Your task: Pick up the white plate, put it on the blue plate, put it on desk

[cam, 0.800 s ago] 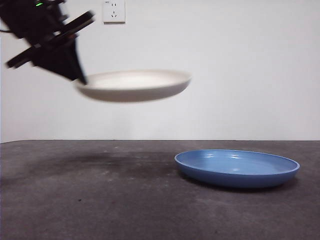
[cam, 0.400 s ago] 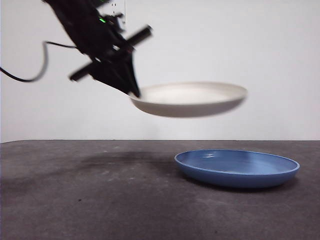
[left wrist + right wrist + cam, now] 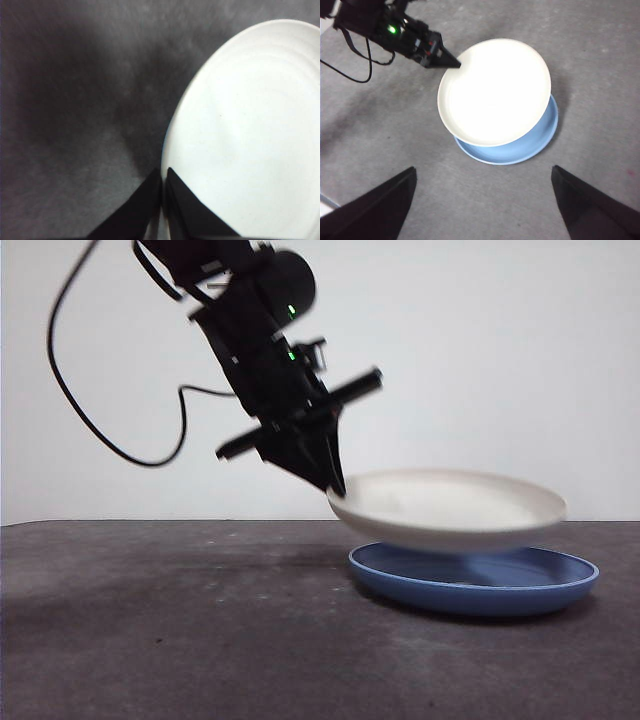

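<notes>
Just above the blue plate (image 3: 475, 580), the white plate (image 3: 447, 508) hangs nearly level, hollow side up, its rim on the gripper's side a little higher than the far rim. Being round, it has no long axis of its own; what gives it a direction is the left gripper (image 3: 161, 179), whose two black jaws are pinched narrowly on the rim, one above and one below. In the front view that gripper (image 3: 335, 483) reaches down at a slant from the upper left to the plate's left edge, with a black cable looping behind the arm.

From the right wrist view the white plate (image 3: 494, 92) covers most of the blue plate (image 3: 540, 137), leaving a blue crescent bare on one side, so the two are not centred on each other. Whether the undersides already touch is hard to tell: the front view seems to show a thin gap, but the white plate is blurred there.

The desk (image 3: 180, 630) is bare and open on all sides of the stack, with broad room toward the left and front; the blue plate lies flat, well in from any visible edge.

The right gripper (image 3: 482, 200) hangs high over the desk with its jaws spread wide, holding nothing.

Counted: one white plate, one blue plate, two grippers.
</notes>
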